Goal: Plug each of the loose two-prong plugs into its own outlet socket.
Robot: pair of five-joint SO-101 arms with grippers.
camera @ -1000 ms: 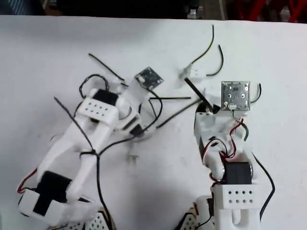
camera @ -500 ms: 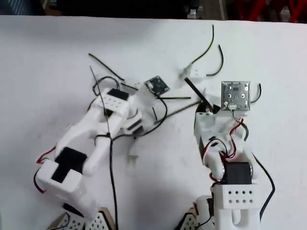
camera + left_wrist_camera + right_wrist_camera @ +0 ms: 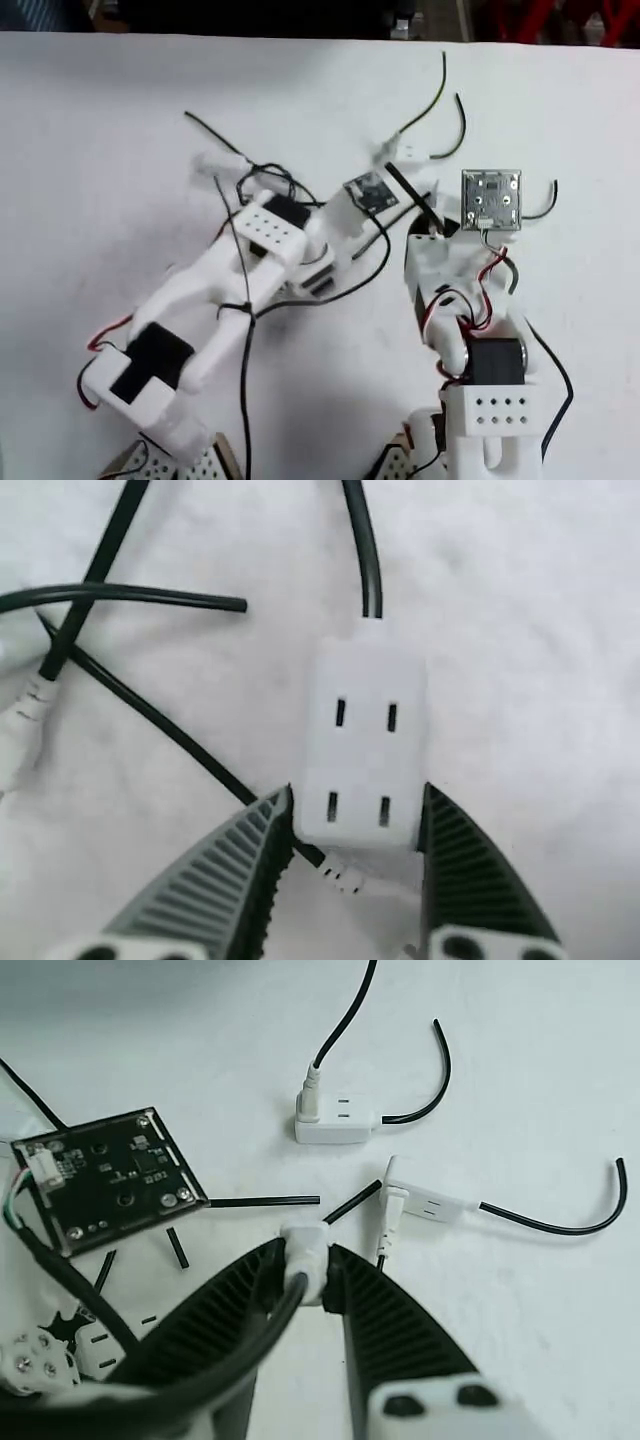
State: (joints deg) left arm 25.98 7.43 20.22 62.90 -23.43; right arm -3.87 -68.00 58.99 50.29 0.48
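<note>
Left gripper (image 3: 355, 800): grey ribbed fingers (image 3: 240, 870) set narrow against the sides of a white rectangular plastic outlet block (image 3: 365, 720) at its near end. The block lies on the white table (image 3: 540, 630) with two slot pairs facing up and its black cord (image 3: 368, 550) trailing away.

Right gripper (image 3: 305, 1265): black ribbed fingers clamped on a small white two-prong plug (image 3: 303, 1245), low over the table.

Beyond: second white outlet block (image 3: 335, 1120), with a corded plug at one end that looks seated.

Step judged: bringing the held plug to the held block. The next move calls for squaring the prongs to one slot pair, then a straight push.
</note>
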